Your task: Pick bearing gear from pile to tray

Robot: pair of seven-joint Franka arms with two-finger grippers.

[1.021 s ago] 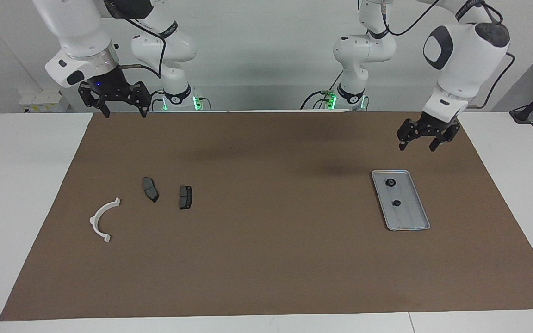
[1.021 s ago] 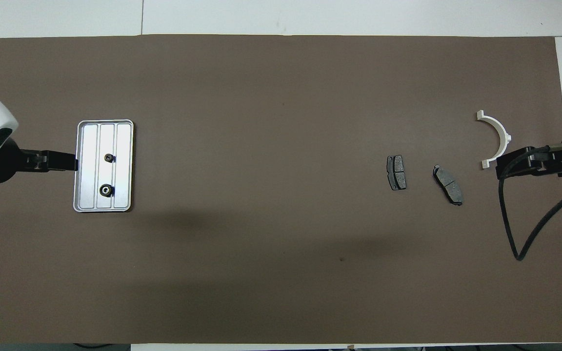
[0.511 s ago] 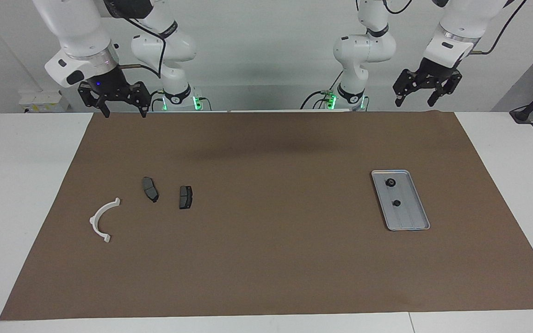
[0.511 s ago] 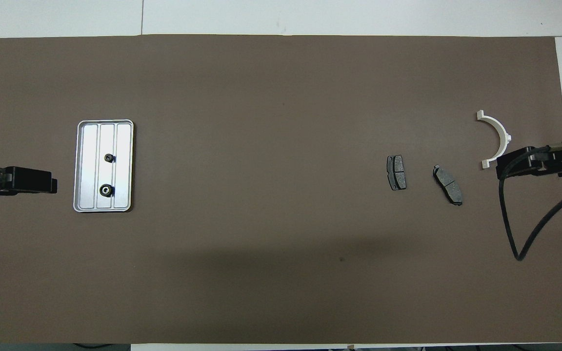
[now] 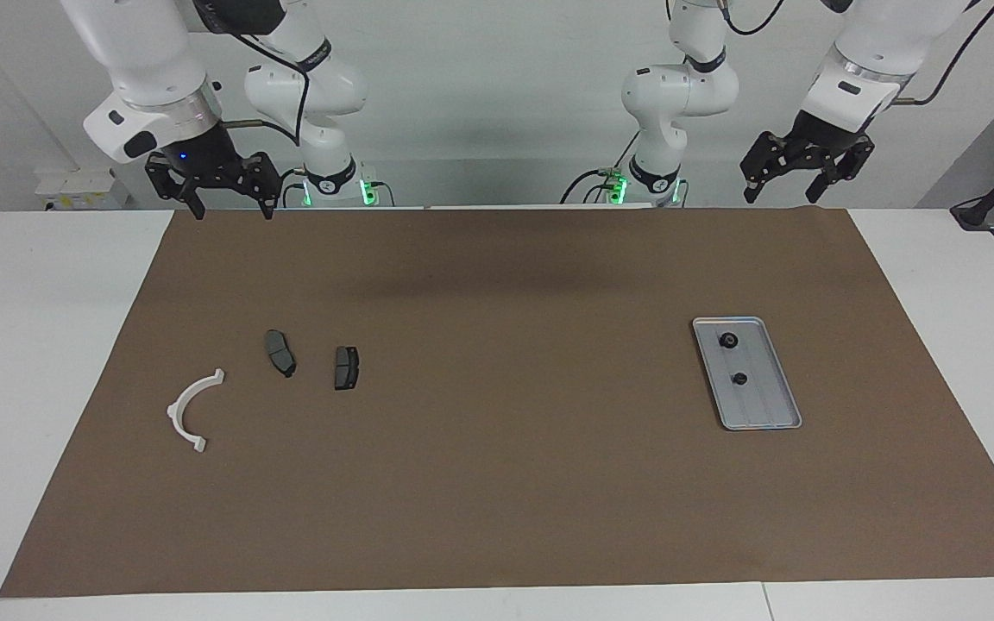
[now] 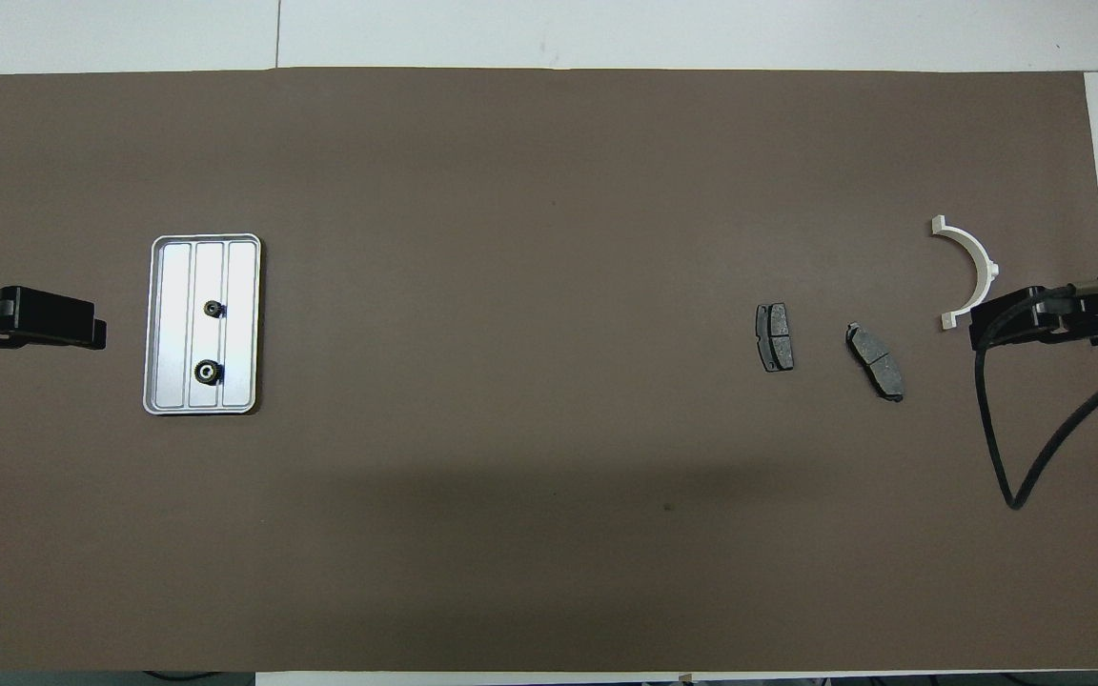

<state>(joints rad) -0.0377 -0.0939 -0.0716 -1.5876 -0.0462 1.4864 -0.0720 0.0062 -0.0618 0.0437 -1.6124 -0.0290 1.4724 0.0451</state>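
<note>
**Ana:** Pincers first: where does each one hang, and is either carrying anything?

**Ben:** Left pincer [image 5: 806, 177] is up in the air over the tabletop, about midway along the left arm's side, fingers spread and empty. Compared with half a second ago it has risen a little and moved forward, away from its base. Right pincer [image 5: 223, 194] hangs about midway along the right arm's side, also spread and empty, and it has not shifted.

**Ana:** And the bearing gears?

**Ben:** 2 small black bearing gears lie in the tray [image 5: 776, 420]: one [image 5: 728, 341] at the end nearer the robots, the other [image 5: 739, 378] around the middle. The tray rests on the brown mat [image 5: 497, 483] toward the left arm's edge of the tabletop. Neither gear nor the tray has moved.

**Ana:** What remains of the pile?

**Ben:** Toward the right arm's edge I see a white plastic arc [image 5: 191, 411] and 2 dark brake-pad-like plates, one [image 5: 279, 353] beside the other [image 5: 346, 367], all apart from each other. No black ring shows among them.

**Ana:** So what does the left arm's movement mean?

**Ben:** My reading is that it is pulling away after a drop. With both gears in the tray and none visible in the pile, the task looks finished, or very nearly.
</note>
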